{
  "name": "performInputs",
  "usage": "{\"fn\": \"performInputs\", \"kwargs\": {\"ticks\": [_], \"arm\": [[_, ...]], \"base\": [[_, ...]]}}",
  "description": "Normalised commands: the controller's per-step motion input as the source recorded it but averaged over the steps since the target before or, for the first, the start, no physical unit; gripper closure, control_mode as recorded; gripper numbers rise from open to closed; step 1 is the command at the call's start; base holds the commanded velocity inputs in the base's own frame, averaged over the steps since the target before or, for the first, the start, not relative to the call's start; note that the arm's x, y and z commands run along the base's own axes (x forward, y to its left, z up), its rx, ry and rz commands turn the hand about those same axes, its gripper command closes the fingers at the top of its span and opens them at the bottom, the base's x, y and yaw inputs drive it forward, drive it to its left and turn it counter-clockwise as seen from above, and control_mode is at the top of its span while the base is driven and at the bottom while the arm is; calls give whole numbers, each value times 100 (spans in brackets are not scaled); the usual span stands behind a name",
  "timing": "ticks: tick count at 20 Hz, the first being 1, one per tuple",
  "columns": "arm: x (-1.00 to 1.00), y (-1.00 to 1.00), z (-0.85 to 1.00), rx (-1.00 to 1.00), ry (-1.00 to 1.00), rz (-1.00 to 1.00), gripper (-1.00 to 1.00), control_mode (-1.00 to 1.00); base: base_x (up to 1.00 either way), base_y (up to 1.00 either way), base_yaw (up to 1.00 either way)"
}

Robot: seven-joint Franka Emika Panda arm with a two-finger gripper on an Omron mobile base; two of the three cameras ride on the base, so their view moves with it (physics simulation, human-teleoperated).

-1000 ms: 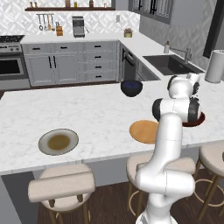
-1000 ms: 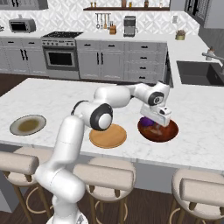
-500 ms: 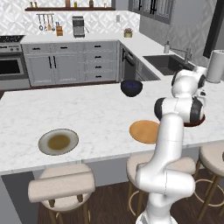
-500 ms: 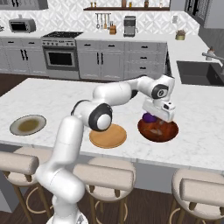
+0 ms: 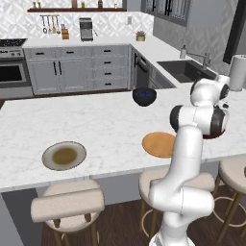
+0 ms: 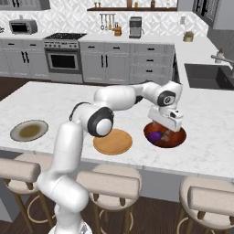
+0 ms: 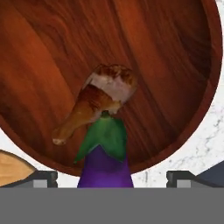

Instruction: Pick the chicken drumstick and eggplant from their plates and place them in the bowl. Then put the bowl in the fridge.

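The red-orange bowl stands on the island near its front edge, its brownish inside seen from above in the hand view. The golden-brown chicken drumstick lies in it, and the purple eggplant with its green cap lies against the drumstick's thick end. The eggplant also shows as a purple spot in the bowl. My gripper hovers just over the bowl, open, and its fingertips stand wide apart either side of the eggplant without touching it. Both plates are bare: the orange-tan one and the pale grey one. The fridge is out of view.
A dark navy bowl sits at the island's far side. The sink is in the counter behind it. Padded stools line the island's near edge below the plates.
My hand has turned a little above the bowl, and the eggplant has dropped from just under it to the bowl's bottom beside the drumstick.
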Motion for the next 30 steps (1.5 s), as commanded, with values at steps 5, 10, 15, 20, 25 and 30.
{"fn": "performInputs", "kwargs": {"ticks": [5,10,15,20,25,30], "arm": [[0,9,4,-2,0,-3,-100,-100],[-59,-19,32,0,0,-10,-100,-100],[-64,-53,25,0,0,-18,-100,-100],[-21,0,-13,0,-2,-21,-100,-100],[38,-4,-21,1,-2,-26,-100,-100],[30,-17,-36,1,0,-15,-100,-100]], "base": [[0,0,0],[0,0,0],[0,0,0],[0,0,0],[0,0,0],[0,0,0]]}}
